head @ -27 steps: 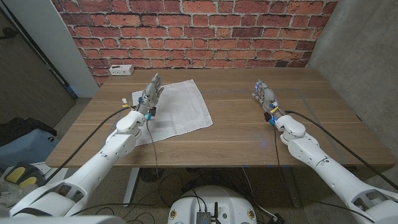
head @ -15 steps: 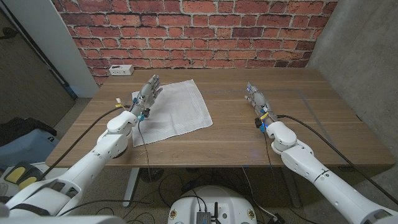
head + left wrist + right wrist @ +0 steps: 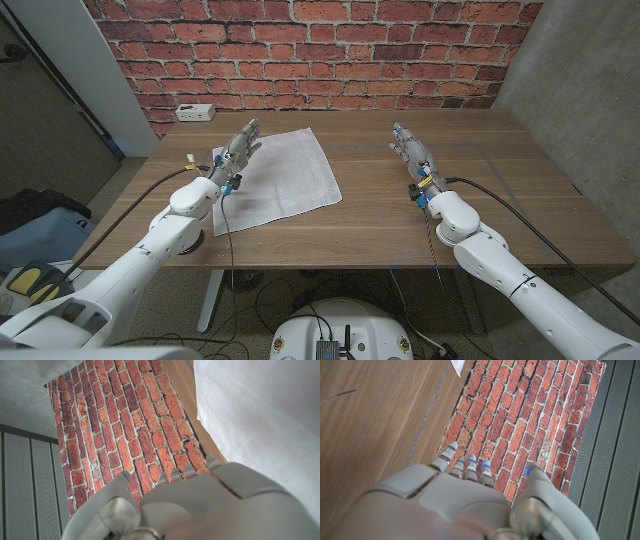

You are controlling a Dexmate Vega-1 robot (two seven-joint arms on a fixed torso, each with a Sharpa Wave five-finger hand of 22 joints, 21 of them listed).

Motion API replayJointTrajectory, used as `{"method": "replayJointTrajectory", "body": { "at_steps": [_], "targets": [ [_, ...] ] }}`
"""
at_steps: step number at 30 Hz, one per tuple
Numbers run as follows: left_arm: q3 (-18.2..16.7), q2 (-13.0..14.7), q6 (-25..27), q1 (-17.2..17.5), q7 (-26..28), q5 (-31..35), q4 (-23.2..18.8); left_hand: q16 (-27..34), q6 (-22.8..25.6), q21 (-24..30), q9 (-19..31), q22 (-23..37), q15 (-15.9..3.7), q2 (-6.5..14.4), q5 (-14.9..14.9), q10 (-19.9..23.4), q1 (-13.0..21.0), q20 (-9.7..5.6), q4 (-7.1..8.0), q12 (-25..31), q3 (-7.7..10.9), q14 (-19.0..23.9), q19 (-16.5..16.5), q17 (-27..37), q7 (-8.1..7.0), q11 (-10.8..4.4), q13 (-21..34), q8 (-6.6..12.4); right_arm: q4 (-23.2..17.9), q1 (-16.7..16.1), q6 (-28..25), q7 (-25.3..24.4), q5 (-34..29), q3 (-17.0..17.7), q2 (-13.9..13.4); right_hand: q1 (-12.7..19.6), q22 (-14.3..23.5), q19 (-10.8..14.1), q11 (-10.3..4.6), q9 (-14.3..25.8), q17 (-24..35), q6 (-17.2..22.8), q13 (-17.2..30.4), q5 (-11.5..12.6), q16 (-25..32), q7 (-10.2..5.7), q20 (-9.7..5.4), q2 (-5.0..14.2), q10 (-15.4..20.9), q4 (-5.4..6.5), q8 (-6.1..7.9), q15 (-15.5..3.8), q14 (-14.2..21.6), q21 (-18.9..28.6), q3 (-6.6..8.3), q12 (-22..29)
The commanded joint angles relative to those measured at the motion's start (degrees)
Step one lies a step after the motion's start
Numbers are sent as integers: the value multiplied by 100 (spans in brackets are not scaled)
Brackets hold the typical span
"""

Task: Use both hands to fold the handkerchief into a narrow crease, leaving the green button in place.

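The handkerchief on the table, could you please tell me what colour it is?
The handkerchief is white, plainest in the head view.

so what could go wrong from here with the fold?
1. No green button can be made out on the handkerchief, so a fold could shift it unnoticed.
2. The right hand is well off the cloth, over bare table; if the left hand starts alone, the cloth may drag or bunch.

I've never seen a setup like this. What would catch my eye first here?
Probably the two white robot arms reaching over the wooden table toward a red brick wall. The left hand is at the edge of a white handkerchief spread on the table's left half, while the right hand is above bare wood, holding nothing.
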Motion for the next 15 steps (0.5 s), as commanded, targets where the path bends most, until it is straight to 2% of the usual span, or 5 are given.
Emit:
{"method": "replayJointTrajectory", "body": {
  "at_steps": [1, 15],
  "targets": [
    [-58, 491, 484, 476, 869, 573, -1037, 42, 82, 13, 19, 30, 86, -49, -8, -92, -9, 98, -31, 41, 14, -37, -143, 23, -8, 69, 12, 41, -434, -161, -238, -207, -296, 49, -246, 106, 15, 25, 19, 32, 18, 78, 7, 17, 49, -3, 47, 40, 79, -39, 30, 11, 59, 53, 56, 42],
    [-296, 1100, 1264, 1035, 1736, 1250, -2196, 18, 200, 28, 21, 36, 159, -13, -16, -14, 11, 124, -53, 50, 41, -7, -139, 25, 11, 108, 16, 53, -735, -40, -686, -348, -789, -65, -419, 207, 15, 65, 38, 33, 15, 152, 8, -4, 40, -22, 32, 86, 125, -109, 40, -27, 92, 61, 114, 44]
  ]
}}
